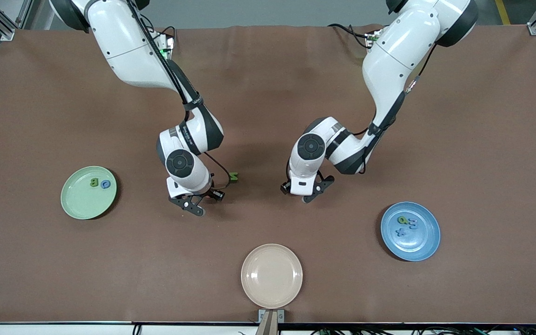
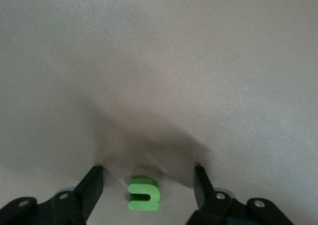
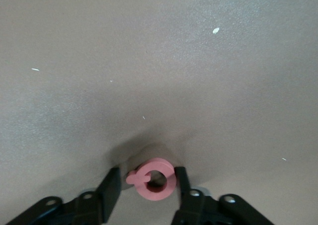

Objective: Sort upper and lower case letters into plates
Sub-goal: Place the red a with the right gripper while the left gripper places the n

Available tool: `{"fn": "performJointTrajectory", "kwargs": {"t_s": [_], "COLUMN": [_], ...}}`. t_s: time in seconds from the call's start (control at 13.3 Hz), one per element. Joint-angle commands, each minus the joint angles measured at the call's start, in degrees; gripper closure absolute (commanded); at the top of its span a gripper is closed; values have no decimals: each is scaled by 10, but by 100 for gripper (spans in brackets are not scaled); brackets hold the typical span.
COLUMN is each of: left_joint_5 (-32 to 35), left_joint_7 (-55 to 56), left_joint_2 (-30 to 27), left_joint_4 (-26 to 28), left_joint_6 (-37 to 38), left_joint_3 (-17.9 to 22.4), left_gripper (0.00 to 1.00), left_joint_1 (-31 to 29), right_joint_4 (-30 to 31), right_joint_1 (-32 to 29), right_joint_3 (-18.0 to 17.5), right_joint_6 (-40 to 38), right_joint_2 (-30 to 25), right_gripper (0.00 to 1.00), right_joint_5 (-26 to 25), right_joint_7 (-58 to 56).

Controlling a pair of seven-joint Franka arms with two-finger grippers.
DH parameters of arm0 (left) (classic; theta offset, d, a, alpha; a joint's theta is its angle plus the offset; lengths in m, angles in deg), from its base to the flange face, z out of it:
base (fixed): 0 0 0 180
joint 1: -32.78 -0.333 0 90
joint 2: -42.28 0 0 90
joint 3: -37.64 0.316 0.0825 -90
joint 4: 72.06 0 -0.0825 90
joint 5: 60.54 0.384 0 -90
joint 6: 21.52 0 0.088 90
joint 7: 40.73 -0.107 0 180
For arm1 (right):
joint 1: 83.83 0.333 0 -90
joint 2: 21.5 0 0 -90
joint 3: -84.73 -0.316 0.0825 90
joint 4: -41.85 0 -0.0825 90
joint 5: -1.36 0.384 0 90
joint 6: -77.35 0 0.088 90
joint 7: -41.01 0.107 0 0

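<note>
We count three plates on the worktop (image 1: 268, 70): one mint green plate (image 1: 75, 204) holding two letters, one blue plate (image 1: 424, 242) holding three pieces, one cream plate (image 1: 271, 275). Three loose letters: one green letter (image 1: 233, 177), another green letter (image 2: 144, 194), one pink letter (image 3: 155, 179).

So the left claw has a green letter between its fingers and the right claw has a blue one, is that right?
Not quite. The left claw does straddle a green letter, but the letter between the right claw's fingers is pink, not blue, as the right wrist view shows.
</note>
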Motion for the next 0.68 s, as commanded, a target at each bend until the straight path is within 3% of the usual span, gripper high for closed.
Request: {"fn": "performJointTrajectory", "kwargs": {"t_s": [0.0,0.3,0.6], "left_joint_5": [11,10,17], "left_joint_7": [8,9,1], "left_joint_2": [-12,-12,-12], "left_joint_4": [20,20,19], "left_joint_6": [-8,-7,-7], "left_joint_3": [1,0,1], "left_gripper": [27,50,92], "left_joint_1": [5,9,15], "right_joint_4": [3,3,-11], "right_joint_1": [-2,-1,1], "right_joint_3": [-1,-1,0], "right_joint_6": [-2,-2,-39], "right_joint_2": [3,4,-6], "right_gripper": [56,67,74], "right_joint_5": [8,8,3], "right_joint_7": [-3,-3,-6]}}
